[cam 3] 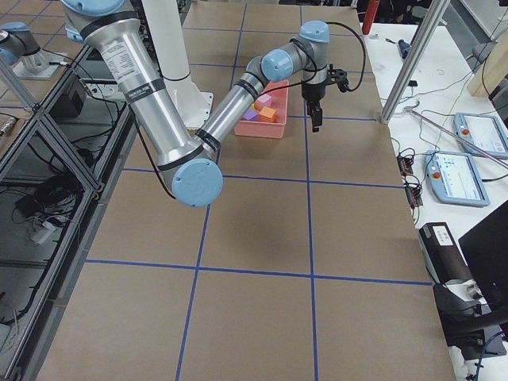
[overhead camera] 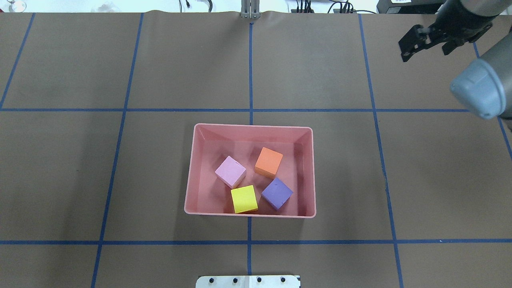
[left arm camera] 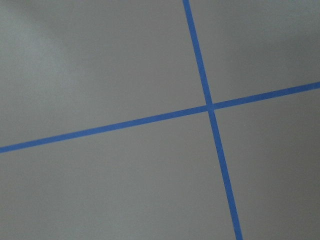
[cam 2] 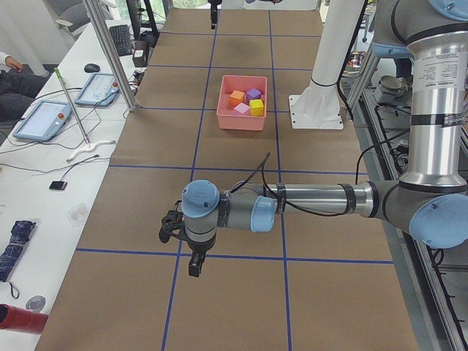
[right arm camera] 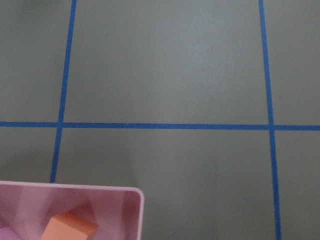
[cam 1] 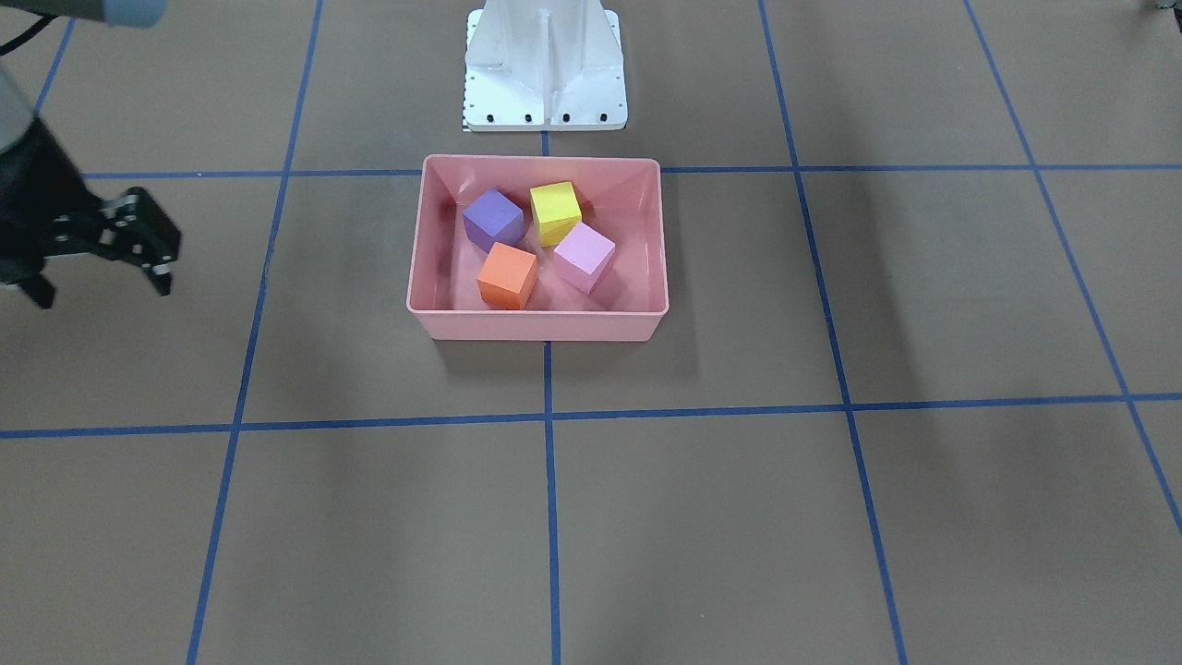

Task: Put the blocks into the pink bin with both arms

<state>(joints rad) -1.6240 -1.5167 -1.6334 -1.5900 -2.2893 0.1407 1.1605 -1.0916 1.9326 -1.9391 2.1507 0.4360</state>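
Overhead exterior view: all four blocks lie inside the pink bin [overhead camera: 193, 172], which sits on the table's [overhead camera: 80, 180] middle line of blue tape [overhead camera: 250, 68], a little ahead of the white base [overhead camera: 248, 281]. The orange block [overhead camera: 269, 161] and the pink-lilac block [overhead camera: 230, 171] are on the bin's far side. The yellow block [overhead camera: 244, 199] and the purple block [overhead camera: 277, 193] are nearer the robot, the yellow one just beside the pink-lilac one. The right gripper [overhead camera: 426, 54] hangs over the table's far right, well apart from the bin, its fingers spread with nothing between them. The left gripper [cam 2: 179, 248] shows only in the exterior left view, near a tape crossing and well apart from the bin; it is spread wide.
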